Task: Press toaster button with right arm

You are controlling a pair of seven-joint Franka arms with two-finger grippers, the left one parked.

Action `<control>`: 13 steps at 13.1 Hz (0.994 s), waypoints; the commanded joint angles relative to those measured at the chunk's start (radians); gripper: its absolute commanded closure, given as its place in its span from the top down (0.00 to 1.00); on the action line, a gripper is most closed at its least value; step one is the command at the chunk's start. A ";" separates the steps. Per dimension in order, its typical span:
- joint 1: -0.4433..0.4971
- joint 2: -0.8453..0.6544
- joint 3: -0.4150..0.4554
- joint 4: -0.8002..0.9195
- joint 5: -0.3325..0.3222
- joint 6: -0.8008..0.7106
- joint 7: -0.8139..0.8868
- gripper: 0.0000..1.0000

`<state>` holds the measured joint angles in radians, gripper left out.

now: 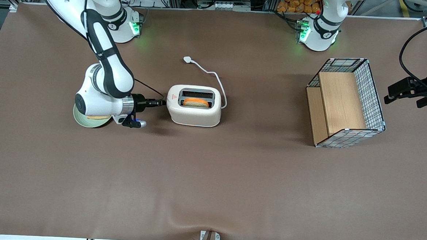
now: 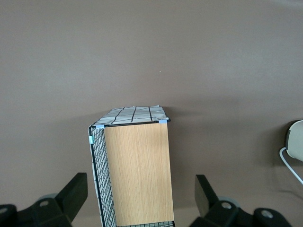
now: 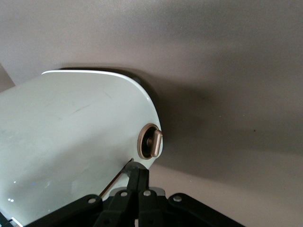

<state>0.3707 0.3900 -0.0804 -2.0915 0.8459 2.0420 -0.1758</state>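
Note:
The cream-white toaster (image 1: pixel 194 106) stands on the brown table with an orange-brown slice (image 1: pixel 196 103) in its top slot. My right arm's gripper (image 1: pixel 162 102) slants down toward the table at the toaster's short end, the one toward the working arm's end, its tips against that end. In the right wrist view the black fingers are pressed together, and the gripper (image 3: pixel 138 171) meets the toaster's pale wall (image 3: pixel 71 132). The toaster button (image 3: pixel 130 165) shows as a small grey knob at the end of a thin dark slot, mostly covered by the fingertips. Nothing is held between the fingers.
A brown-ringed round dial (image 3: pixel 150 144) sits on the toaster beside the button. The white cord (image 1: pixel 208 73) trails away from the front camera. A green plate (image 1: pixel 85 118) lies under the arm's wrist. A wire-and-wood crate (image 1: pixel 346 103) stands toward the parked arm's end.

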 commanded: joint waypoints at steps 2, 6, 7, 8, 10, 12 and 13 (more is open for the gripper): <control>0.048 0.076 -0.002 -0.012 0.035 0.052 -0.039 0.00; 0.053 0.095 -0.001 -0.010 0.036 0.066 -0.042 0.00; 0.054 0.098 -0.001 -0.010 0.036 0.066 -0.044 0.00; 0.054 0.098 -0.002 -0.010 0.036 0.067 -0.051 0.00; 0.051 0.096 -0.002 -0.009 0.036 0.064 -0.053 0.00; 0.045 0.080 -0.002 -0.005 0.035 0.049 -0.048 0.00; 0.044 0.069 -0.004 -0.001 0.035 0.032 -0.042 0.00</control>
<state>0.3708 0.3965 -0.0839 -2.0879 0.8494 2.0384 -0.1841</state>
